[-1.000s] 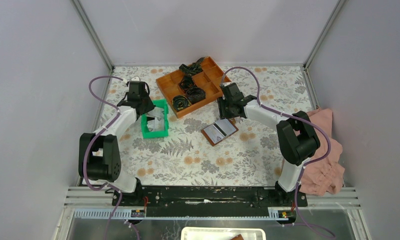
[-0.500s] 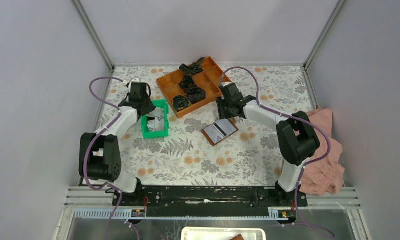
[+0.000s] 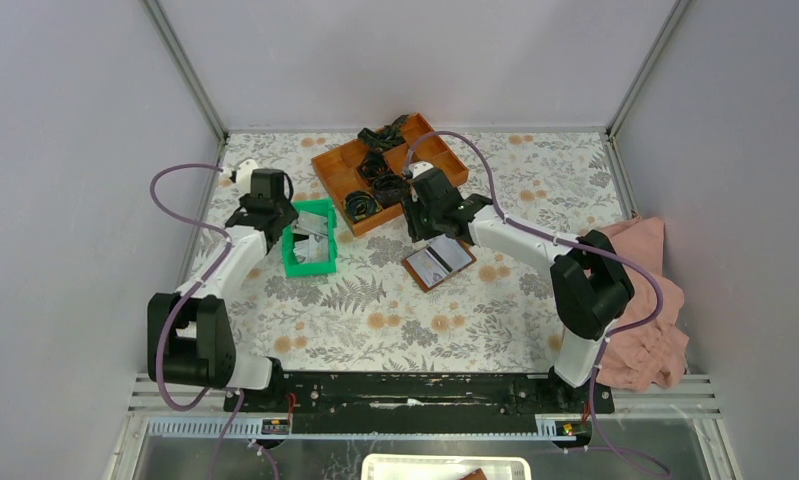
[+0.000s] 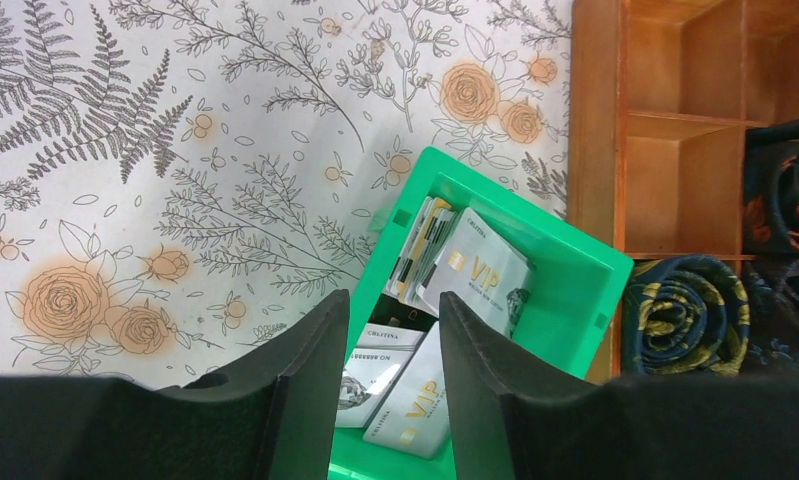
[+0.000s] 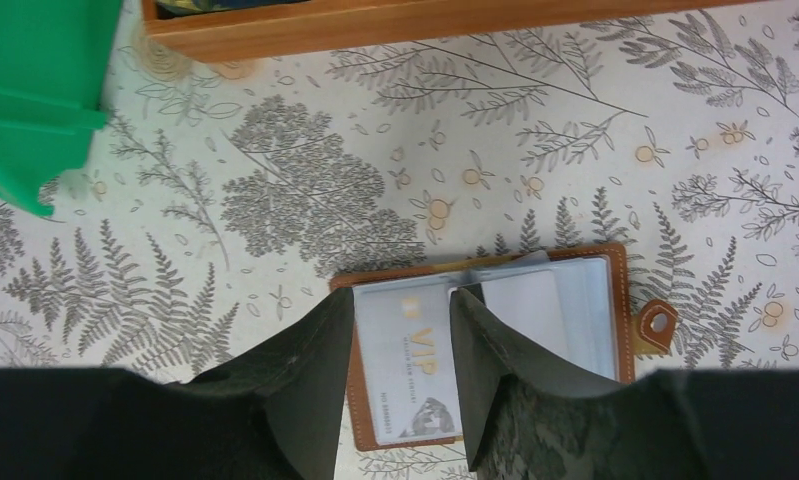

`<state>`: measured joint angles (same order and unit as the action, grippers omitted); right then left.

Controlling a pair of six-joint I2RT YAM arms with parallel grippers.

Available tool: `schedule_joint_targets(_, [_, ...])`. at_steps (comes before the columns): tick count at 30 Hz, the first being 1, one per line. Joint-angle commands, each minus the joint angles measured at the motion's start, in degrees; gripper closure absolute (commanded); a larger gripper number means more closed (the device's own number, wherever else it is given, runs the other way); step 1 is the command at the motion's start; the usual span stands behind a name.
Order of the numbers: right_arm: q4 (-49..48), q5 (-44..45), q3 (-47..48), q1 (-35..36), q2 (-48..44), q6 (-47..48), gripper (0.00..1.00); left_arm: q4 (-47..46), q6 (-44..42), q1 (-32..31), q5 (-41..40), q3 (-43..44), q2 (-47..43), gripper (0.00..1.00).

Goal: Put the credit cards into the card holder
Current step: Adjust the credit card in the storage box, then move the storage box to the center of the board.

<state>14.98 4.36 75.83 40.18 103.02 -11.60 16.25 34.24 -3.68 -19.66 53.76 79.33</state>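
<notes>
The brown card holder [image 3: 438, 262] lies open on the flowered table; in the right wrist view [image 5: 625, 300] one silver VIP card [image 5: 405, 360] sits in its left clear pocket. My right gripper [image 3: 425, 230] hangs open and empty well above the table, just behind that left pocket [image 5: 403, 320]. Several silver credit cards [image 4: 485, 275] lie and lean inside the green tray [image 3: 310, 262]. My left gripper [image 3: 280, 222] is open and empty at the tray's back left corner, and two flat cards [image 4: 420, 400] show between its fingers.
The orange compartment tray [image 3: 325, 170] with black coiled items stands behind both, close to the green tray [image 4: 595, 300] and also in the right wrist view [image 5: 375, 25]. A pink cloth [image 3: 650, 300] lies at the right edge.
My right gripper has moved left, from beside the orange tray to just behind the card holder's left side. My left arm has shifted slightly left and up at the green tray.
</notes>
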Motion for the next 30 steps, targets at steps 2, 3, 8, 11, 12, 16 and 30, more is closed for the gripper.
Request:
schedule_joint_targets(2, [1.0, 2.6, 4.0, 3.0, -0.9, 0.7, 0.52, 0.0, -1.7, 0.5, 0.0, -0.6, 3.1, 0.54])
schedule_joint_targets(3, [1.0, 2.7, 4.0, 3.2, -0.8, 0.7, 0.52, 0.0, -2.0, 0.5, 0.1, -1.0, 3.3, 0.54])
schedule_joint_targets(8, [0.8, 2.8, 4.2, 3.5, -0.6, 0.5, 0.52, 0.0, -3.0, 0.6, 1.1, -2.4, 4.8, 0.57])
schedule_joint_targets(11, [0.8, 2.7, 4.1, 3.6, -0.4, 0.5, 0.52, 0.2, -2.4, 0.5, 0.7, -3.3, 5.6, 0.59])
schedule_joint_targets(12, [0.7, 2.6, 4.0, 3.8, -0.4, 0.5, 0.52, 0.2, -2.0, 0.5, 0.8, -3.7, 5.8, 0.60])
schedule_joint_targets(16, [0.4, 2.6, 3.6, 4.4, -0.4, 0.4, 0.52, -0.2, -0.1, 0.5, 1.6, -5.6, 5.9, 0.81])
schedule_joint_targets(30, [0.5, 4.2, 3.8, 9.8, -1.9, 0.2, 0.52, 0.3, 5.8, -2.9, 2.7, -16.2, -5.9, 0.98])
